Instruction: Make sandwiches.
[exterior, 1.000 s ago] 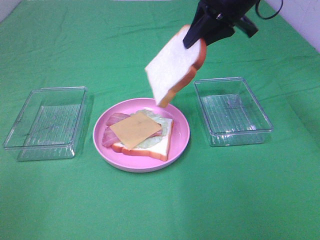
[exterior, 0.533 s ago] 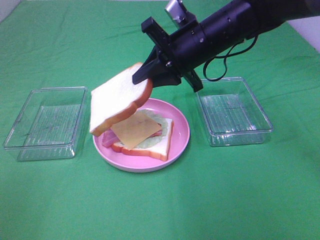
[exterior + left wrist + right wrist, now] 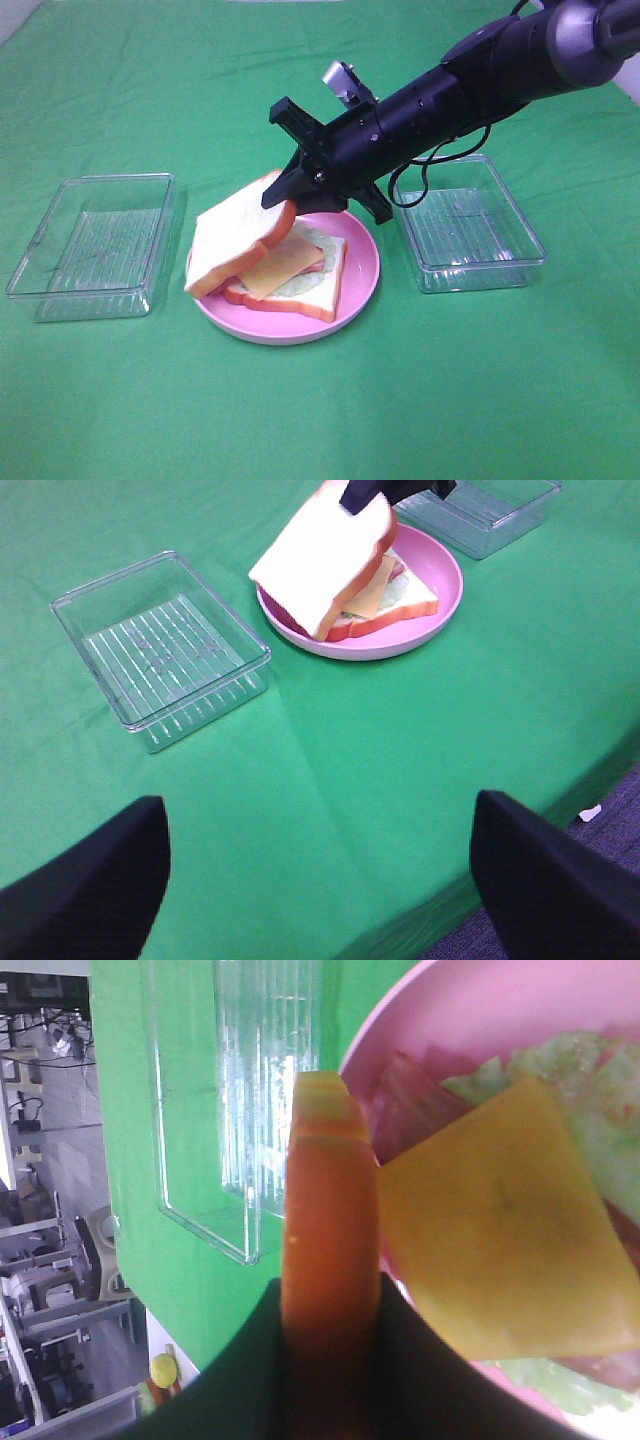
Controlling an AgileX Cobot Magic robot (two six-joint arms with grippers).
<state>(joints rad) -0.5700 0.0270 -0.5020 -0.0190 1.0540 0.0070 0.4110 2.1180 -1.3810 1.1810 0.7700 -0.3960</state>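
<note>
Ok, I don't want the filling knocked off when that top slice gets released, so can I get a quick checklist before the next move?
1. Right gripper clamped on the top bread slice by its crust: ok.
2. Slice centred over the bottom slice: not ok, it overhangs the pink plate's left side.
3. Slice flat: not ok, tilted, low edge near the plate rim.
4. Cheese slice on the stack: ok.
5. Lettuce and bacon in place: cannot tell, partly hidden.
6. Left gripper clear: ok.
</note>
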